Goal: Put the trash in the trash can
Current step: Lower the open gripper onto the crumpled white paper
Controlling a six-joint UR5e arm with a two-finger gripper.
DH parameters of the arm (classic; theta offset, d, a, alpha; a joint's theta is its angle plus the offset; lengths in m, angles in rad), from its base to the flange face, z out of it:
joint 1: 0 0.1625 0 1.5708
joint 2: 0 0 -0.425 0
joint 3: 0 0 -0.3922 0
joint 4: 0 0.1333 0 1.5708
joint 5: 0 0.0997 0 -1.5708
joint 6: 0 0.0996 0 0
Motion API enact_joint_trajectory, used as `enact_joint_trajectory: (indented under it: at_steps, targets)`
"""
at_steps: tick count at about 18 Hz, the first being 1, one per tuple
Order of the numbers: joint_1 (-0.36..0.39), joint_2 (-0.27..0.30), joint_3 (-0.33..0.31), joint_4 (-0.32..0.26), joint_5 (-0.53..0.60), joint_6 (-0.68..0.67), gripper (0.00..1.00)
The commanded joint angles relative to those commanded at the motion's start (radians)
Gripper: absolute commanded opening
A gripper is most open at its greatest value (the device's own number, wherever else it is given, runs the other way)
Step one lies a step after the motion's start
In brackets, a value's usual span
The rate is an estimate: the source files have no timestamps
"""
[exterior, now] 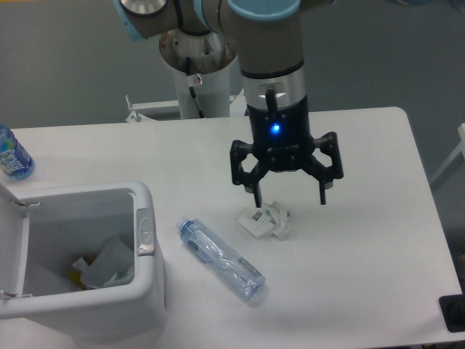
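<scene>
A small crumpled pale wad lies on the white table near its middle. My gripper (290, 198) hangs open high above it, one fingertip over its left edge and the other well to its right. Nothing is held. A long clear plastic water bottle (220, 259) lies on its side in front of the wad, its cap pointing left towards the trash can. The white trash can (149, 280) stands at the front left with its lid swung open; crumpled paper shows inside it.
A blue-labelled bottle of bright blue liquid (12, 154) stands at the left table edge behind the bin. The arm's white base column (200, 87) rises at the back. A dark object (454, 313) sits at the front right corner.
</scene>
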Motion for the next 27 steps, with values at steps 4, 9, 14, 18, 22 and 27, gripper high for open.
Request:
enact_joint_trajectory:
  at_steps: [4, 9, 14, 18, 22, 27]
  targets:
    - [0.002, 0.003, -0.094, 0.006, 0.022, 0.005, 1.00]
    - [0.000, -0.002, -0.202, 0.014, 0.028, -0.009, 1.00]
    - [-0.006, -0.008, -0.362, 0.015, 0.084, -0.067, 1.00]
    - [-0.021, -0.035, -0.425, 0.020, 0.104, -0.074, 1.00]
    - [-0.023, -0.086, -0.453, 0.026, 0.103, -0.100, 1.00]
    - [-0.024, -0.153, -0.459, 0.087, 0.112, -0.144, 1.00]
